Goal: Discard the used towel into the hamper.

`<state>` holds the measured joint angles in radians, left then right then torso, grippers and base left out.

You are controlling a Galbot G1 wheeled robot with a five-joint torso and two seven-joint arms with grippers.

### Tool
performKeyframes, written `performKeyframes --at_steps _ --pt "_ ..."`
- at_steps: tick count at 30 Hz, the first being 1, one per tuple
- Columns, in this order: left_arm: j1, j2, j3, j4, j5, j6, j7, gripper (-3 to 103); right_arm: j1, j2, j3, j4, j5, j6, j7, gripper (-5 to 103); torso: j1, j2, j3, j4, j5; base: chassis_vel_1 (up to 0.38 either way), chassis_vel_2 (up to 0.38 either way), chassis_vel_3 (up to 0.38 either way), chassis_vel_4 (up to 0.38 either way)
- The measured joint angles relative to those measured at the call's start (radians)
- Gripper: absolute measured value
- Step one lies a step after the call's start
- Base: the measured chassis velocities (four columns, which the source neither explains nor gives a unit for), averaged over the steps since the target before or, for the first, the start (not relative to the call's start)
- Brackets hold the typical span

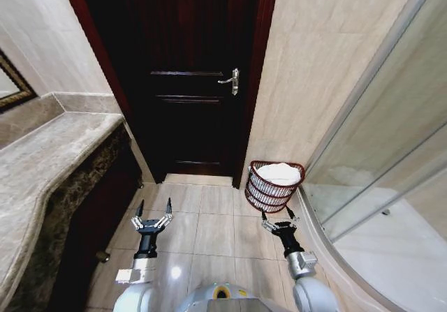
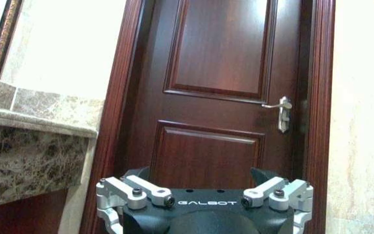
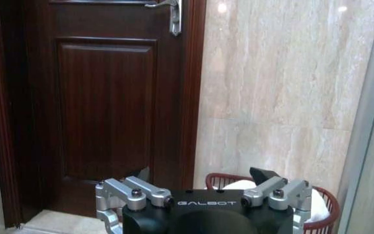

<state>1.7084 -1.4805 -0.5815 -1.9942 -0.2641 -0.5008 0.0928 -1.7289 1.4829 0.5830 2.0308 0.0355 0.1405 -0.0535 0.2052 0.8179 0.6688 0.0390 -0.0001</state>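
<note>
Bathroom, seen from the robot's head cam: marble counter [image 1: 49, 158] runs down the left wall, dark wood door [image 1: 188, 82] w/ lever handle [image 1: 231, 81] shut at centre, glass shower screen [image 1: 391, 172] at right. Left gripper [image 1: 154, 208] hangs low over the floor tiles [image 1: 209, 232] nr the counter base, fingers spread wide, holding nothing. Right gripper [image 1: 279, 217] sits just short of the hamper [image 1: 274, 186], fingers also apart and empty. The hamper stands on the floor against the wall betw. door frame and shower screen; a white towel [image 1: 280, 174] already lies inside it, heaped up to approx. rim level. By the look of it the drop is made. Risks from here, as a judgement: the right arm is close to the basket, so a careless swing could clip the rim and tip the light openwork hamper, spilling the towel; the shower glass is close on that side too.
</note>
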Motion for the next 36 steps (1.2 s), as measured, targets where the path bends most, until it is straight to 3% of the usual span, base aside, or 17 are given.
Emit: performKeyframes --at_steps 36 --pt "0.0 0.0 0.0 0.0 0.0 0.0 0.0 100 0.0 0.0 0.0 0.0 0.0 0.0 0.0 100 0.0 0.0 0.0 0.0 0.0001 0.0 0.0 0.0 0.0"
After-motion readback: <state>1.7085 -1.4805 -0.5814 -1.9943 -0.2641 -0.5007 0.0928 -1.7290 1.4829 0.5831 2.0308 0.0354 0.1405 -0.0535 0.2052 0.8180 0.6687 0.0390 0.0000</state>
